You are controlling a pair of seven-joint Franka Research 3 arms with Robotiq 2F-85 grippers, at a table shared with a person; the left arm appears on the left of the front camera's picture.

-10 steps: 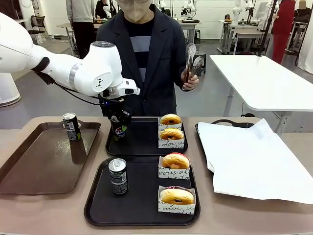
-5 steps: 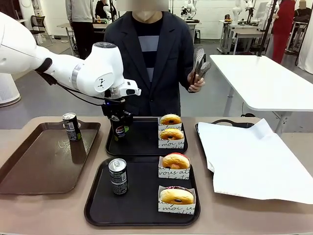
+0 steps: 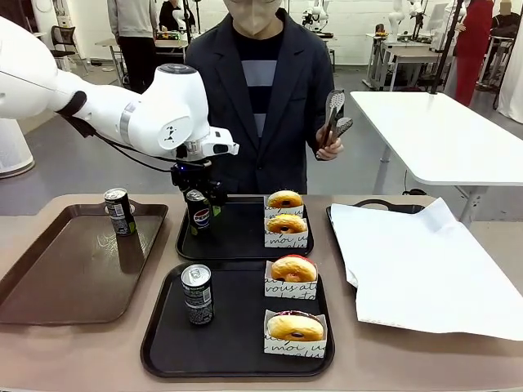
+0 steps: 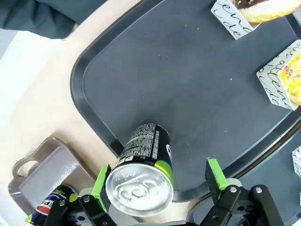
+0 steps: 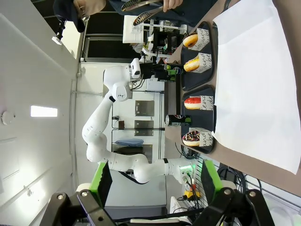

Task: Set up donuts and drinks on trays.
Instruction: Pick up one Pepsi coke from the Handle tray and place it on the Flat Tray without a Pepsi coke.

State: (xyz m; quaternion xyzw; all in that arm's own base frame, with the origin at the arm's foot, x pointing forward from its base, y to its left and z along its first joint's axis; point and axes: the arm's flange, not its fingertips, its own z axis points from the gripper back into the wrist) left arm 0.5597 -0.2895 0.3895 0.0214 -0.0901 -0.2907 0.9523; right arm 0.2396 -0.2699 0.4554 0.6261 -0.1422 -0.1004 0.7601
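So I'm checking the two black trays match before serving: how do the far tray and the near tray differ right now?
The far tray carries a Pepsi can, with the open left gripper around its top; the near tray carries a grey-black can standing free. The far tray's two sleeved donuts sit close together; the near tray's two sit apart. Both hold one upright can at left and two donuts at right.

The left arm reaches in from the bench's left edge toward its far edge, left gripper (image 3: 198,194) pointing down, jaws spread wide. The right gripper (image 5: 155,181) is likewise parted.
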